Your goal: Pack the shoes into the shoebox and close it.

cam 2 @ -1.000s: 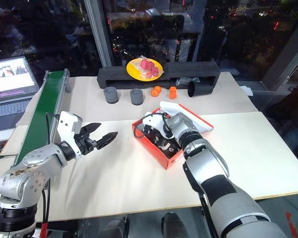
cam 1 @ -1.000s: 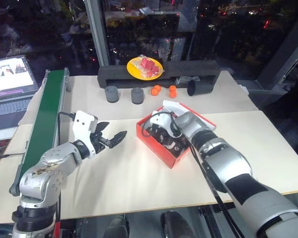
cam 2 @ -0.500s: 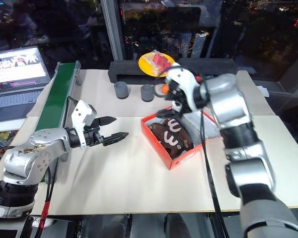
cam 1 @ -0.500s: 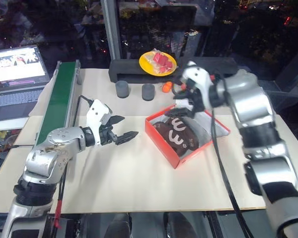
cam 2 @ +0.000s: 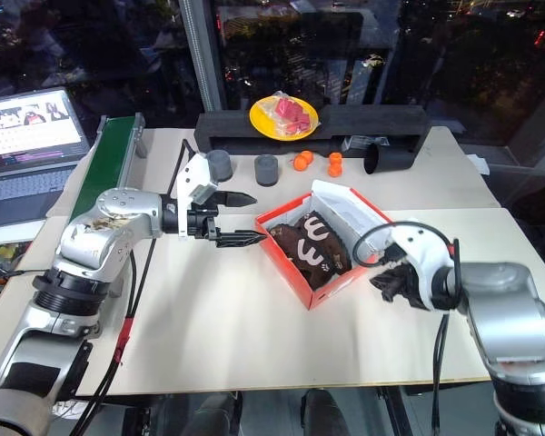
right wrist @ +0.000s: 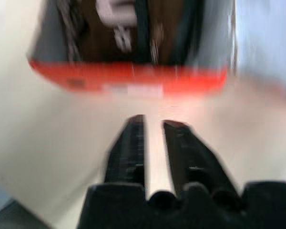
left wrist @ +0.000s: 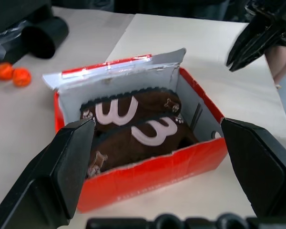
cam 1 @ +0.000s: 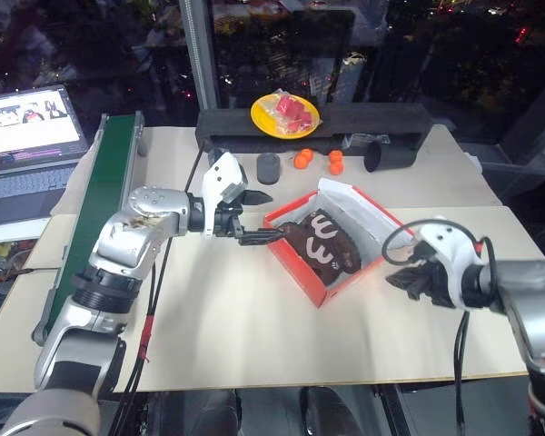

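Note:
The red-orange shoebox (cam 1: 302,271) sits open mid-table, its white-lined lid (cam 1: 359,211) leaning back on the far side. Both dark brown shoes (cam 1: 325,243) with white markings lie side by side inside it (left wrist: 133,131). My left gripper (cam 1: 265,218) is open at the box's left end, one finger above the rim and one by the wall. My right gripper (cam 1: 405,280) hovers over the table just right of the box, apart from it. It is shut and empty, pointing at the red wall (right wrist: 128,81).
A green conveyor (cam 1: 104,195) and a laptop (cam 1: 32,136) are on the left. At the back are a black foam block (cam 1: 363,118), a yellow plate (cam 1: 285,113), a grey cylinder (cam 1: 268,168), orange balls (cam 1: 302,159) and a black cup lying on its side (cam 1: 386,156).
My right gripper pulled out of the box, swung to its near right side and shut. My left gripper moved right, up to the box's left end. The camera also shifted.

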